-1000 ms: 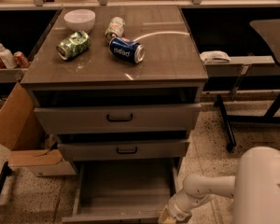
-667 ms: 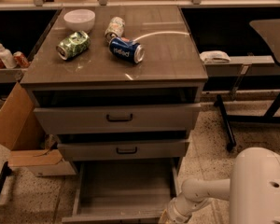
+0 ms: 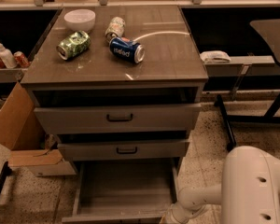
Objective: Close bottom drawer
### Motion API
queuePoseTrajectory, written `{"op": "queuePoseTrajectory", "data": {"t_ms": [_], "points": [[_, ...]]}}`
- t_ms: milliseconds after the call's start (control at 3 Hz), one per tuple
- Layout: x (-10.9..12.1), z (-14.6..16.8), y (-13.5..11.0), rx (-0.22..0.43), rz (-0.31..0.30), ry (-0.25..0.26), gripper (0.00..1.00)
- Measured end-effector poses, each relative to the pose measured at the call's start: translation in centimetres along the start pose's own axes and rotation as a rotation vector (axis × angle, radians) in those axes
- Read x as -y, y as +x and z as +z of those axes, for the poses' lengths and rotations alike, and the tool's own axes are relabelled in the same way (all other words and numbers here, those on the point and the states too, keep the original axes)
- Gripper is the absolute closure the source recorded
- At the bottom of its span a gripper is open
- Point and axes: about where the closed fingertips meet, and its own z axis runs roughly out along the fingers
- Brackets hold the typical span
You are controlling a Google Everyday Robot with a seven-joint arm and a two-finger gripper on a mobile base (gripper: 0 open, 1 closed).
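Observation:
The bottom drawer [image 3: 123, 190] of the grey-brown cabinet is pulled far out, its deep interior bare; its front panel runs along the picture's bottom edge and its handle is out of view. Above it the middle drawer [image 3: 126, 150] and top drawer [image 3: 119, 118], each with a black handle, stand partly open. My white arm [image 3: 200, 200] reaches in from the lower right. The gripper [image 3: 170, 217] is at the drawer's front right corner, mostly cut off by the bottom edge.
On the cabinet top lie a green can [image 3: 73, 45], a blue can [image 3: 126, 49], a third can [image 3: 115, 28] and a white bowl [image 3: 80, 19]. A cardboard box [image 3: 18, 129] stands left of the drawers. A chair base [image 3: 252, 118] is at the right.
The arm has sunk a little lower and toward the bottom edge at the drawer's front right corner. The drawers have not visibly moved.

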Motion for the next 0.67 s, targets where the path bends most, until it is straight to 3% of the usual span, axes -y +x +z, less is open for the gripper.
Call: {"op": "queuePoseTrajectory", "data": {"t_ms": [667], "points": [[2.1, 2.2, -0.8, 0.047, 0.003, 0.054, 1.00]]}}
